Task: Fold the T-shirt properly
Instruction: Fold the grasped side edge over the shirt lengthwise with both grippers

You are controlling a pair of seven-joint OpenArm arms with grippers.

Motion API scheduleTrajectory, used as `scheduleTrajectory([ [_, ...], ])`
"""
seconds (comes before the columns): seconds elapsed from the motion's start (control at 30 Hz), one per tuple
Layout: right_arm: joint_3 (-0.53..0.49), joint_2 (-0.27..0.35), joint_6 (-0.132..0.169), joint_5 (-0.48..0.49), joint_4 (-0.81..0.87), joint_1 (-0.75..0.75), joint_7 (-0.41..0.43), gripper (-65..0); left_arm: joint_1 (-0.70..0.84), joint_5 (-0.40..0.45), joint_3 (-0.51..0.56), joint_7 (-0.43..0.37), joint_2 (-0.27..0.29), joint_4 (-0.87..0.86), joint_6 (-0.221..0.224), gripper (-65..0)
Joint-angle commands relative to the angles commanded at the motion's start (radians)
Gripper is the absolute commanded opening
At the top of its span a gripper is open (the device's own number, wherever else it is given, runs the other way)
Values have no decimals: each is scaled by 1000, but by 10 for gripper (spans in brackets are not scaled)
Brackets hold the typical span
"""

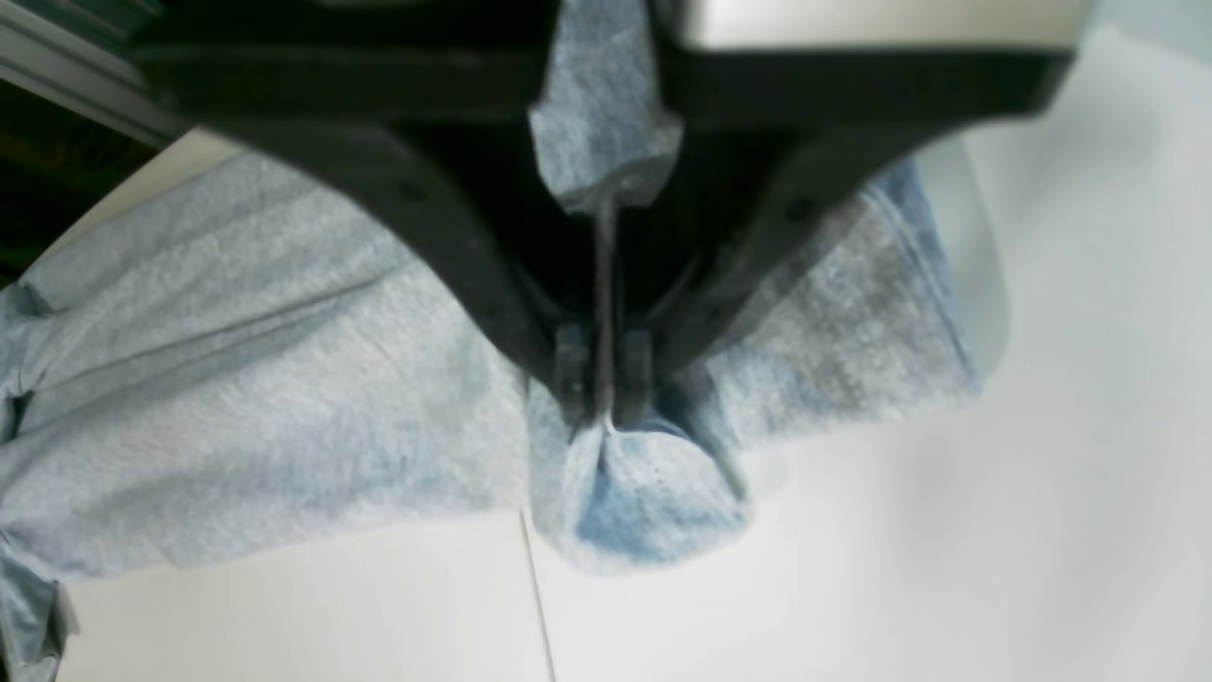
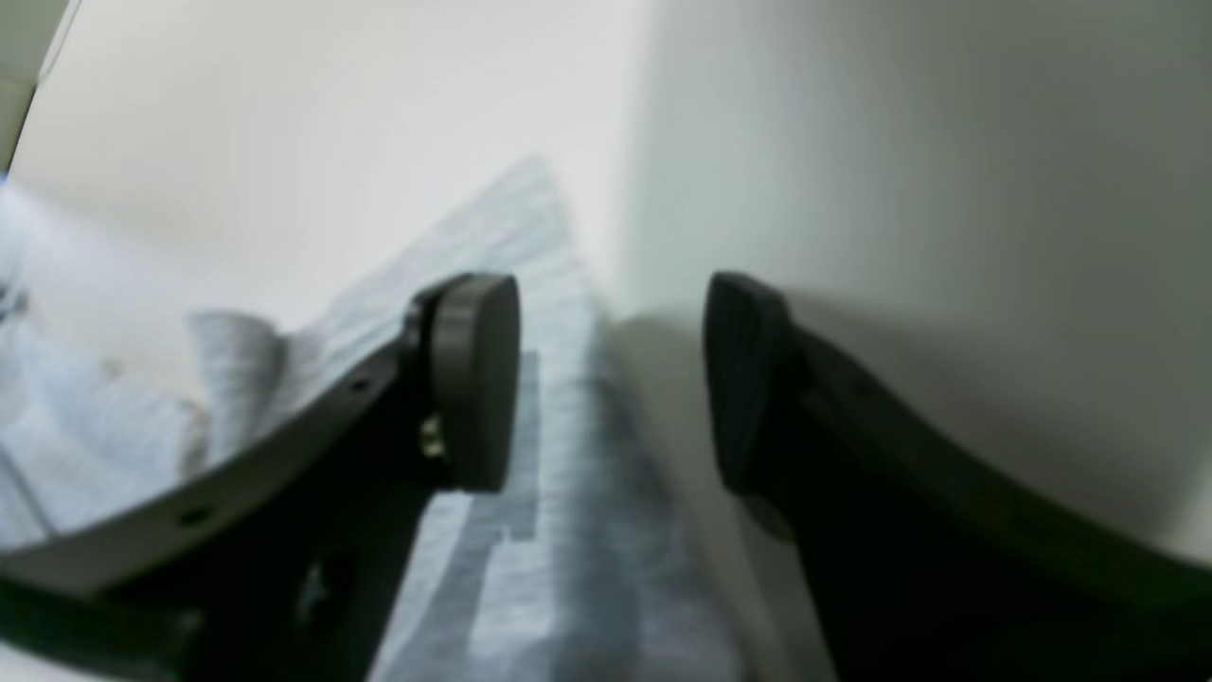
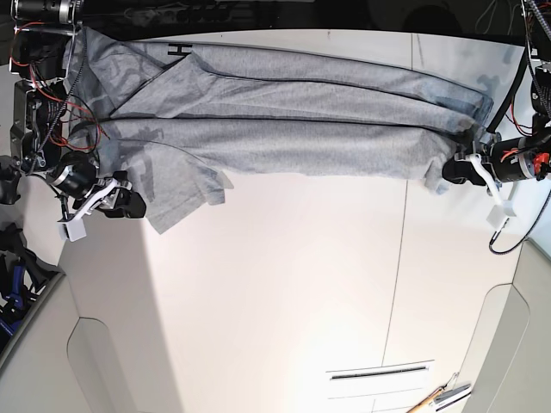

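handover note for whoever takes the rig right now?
Left gripper: closed on the T-shirt, pinching fabric at its near edge.
Right gripper: open, fingers apart at the sleeve-like flap, no grip.
Shirt: stretched crosswise on the table, at the far side of the base view.
Done: some layers overlap; no neat fold.
Left: probably release or regrip, square the edges, finish folding.

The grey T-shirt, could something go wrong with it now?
Yes, maybe. The left gripper is shut on a pinch of the T-shirt, so pulling might wrinkle it or let it slip out. The right gripper is open, with its fingers on both sides of the cloth's edge, so closing it might catch only a little bit. And a flap hangs out below the shirt's long front edge, so it could get folded in crooked.
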Motion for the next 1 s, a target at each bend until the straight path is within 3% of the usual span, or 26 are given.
scheduleTrajectory([
  [0.17, -41, 0, 3, 76, 34, 0, -76, -341, 0, 0, 0, -2, 0, 0, 0, -650],
  [0.2, -41, 0, 3, 79, 41, 0, -80, -370, 0, 0, 0, -2, 0, 0, 0, -650],
  [0.33, -41, 0, 3, 79, 58, 0, -80, -650, 0, 0, 0, -3, 0, 0, 0, -650],
  [0.43, -38, 0, 3, 82, 76, 0, -93, -650, 0, -3, 0, -3, -1, 0, 0, -650],
  [0.57, 34, 1, 3, 189, 187, -26, -237, -650, 1, -58, -2, 45, -18, 13, 0, -650],
  [0.63, 104, 3, 18, 244, 301, -84, -280, -650, 1, -82, -2, 88, -30, 28, 0, -650],
  [0.83, 299, 3, 18, 325, 642, -308, -369, -650, 1, -113, -2, 117, -88, 80, 0, -650],
  [1.0, 418, 2, 19, 366, 795, -502, -374, -650, 54, -116, -2, 193, -100, 110, 0, -650],
])
